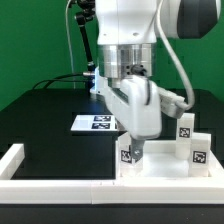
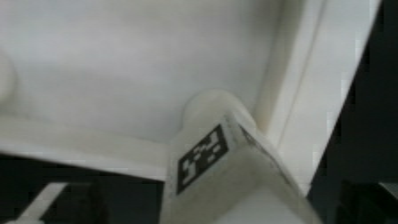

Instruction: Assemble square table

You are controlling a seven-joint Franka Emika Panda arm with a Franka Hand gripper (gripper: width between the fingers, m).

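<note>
The white square tabletop point(image 1: 160, 170) lies at the exterior view's lower right. Two white tagged legs point(image 1: 185, 129) point(image 1: 197, 149) stand upright on its right side. My gripper point(image 1: 134, 146) is shut on a third white leg point(image 1: 127, 154), tag facing the camera, held upright over the tabletop's left corner. In the wrist view the leg point(image 2: 217, 150) runs from my gripper point(image 2: 228, 205) down to the tabletop's inner floor point(image 2: 125, 60), close beside the raised rim point(image 2: 299, 70). I cannot tell whether its tip touches a socket. The fourth leg is out of view.
The marker board point(image 1: 97, 122) lies on the black table behind the arm. The long white low wall point(image 1: 50, 184) runs along the front and turns up at the exterior view's left point(image 1: 14, 156). Cables hang behind the arm.
</note>
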